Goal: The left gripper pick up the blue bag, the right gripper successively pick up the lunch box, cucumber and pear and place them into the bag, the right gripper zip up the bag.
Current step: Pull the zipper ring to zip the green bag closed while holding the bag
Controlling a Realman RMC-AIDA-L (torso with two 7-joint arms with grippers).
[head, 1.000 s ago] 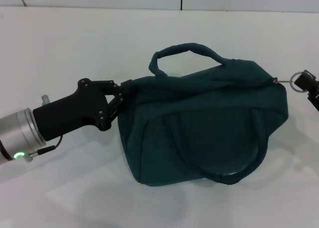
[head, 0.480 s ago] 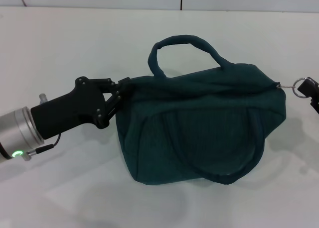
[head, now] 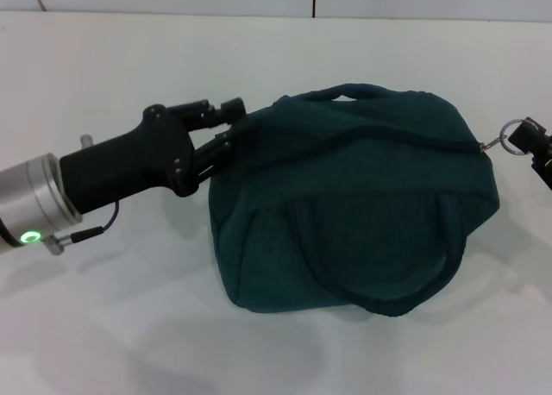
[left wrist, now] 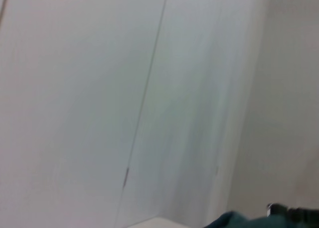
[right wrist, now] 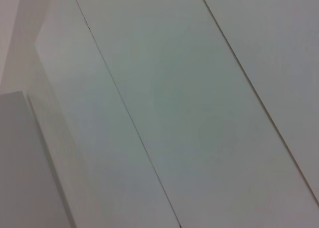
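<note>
Reaching in from the left of the head view, the left gripper (head: 226,136) had its fingers opening at the left upper edge of the blue bag (head: 354,205), letting go of the fabric there. Its black arm led back to a silver wrist lit by a green ring. The bag lay on the white table (head: 129,326) in the middle of the view, bulging and rounded, with one loop handle lying across its near face and the other just showing at its top edge. At the bag's right end the metal ring pull (head: 511,138) stuck out sideways. The right gripper (head: 536,149) sat at the far right edge, touching that ring; it was clenched on the ring, though most of it was cut off.
</note>
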